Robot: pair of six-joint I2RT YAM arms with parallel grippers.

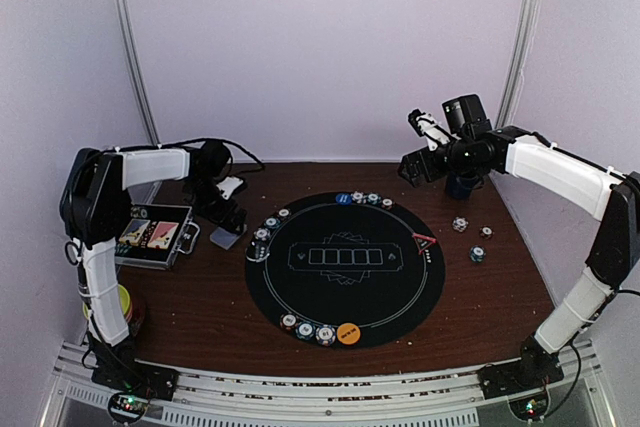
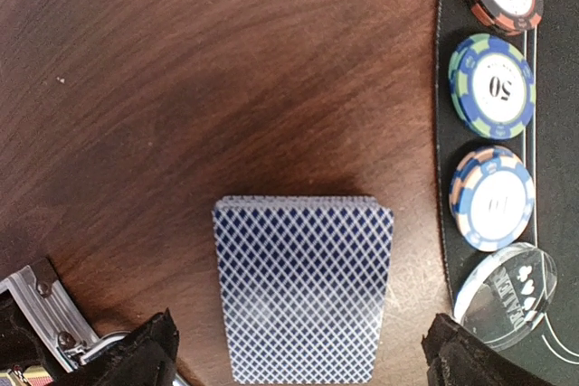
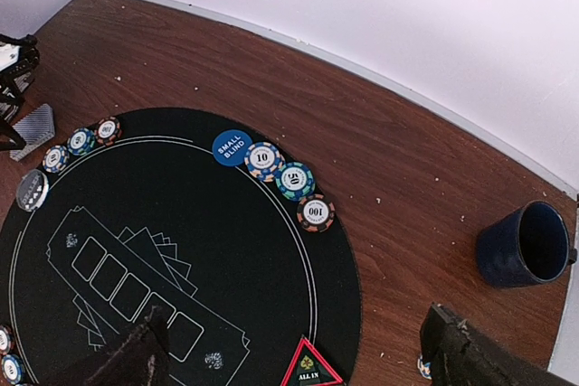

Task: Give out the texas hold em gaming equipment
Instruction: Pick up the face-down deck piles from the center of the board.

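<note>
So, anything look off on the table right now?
Three loose chips lie scattered on the bare table right of the mat, apart from each other. The other chips sit in tidy threes on the mat's rim. Nothing looks spilled or damaged.

Card deck [image 2: 303, 287] lies on the table [image 2: 181, 88], just left of the mat [image 1: 345, 297]; three chips [image 2: 493, 88] line the mat's left rim, loose chips [image 1: 478, 254] sit off to its right.

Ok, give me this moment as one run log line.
left claw open over card deck on table | right claw open, empty, raised, aimed at mat | three loose chips beside mat
</note>
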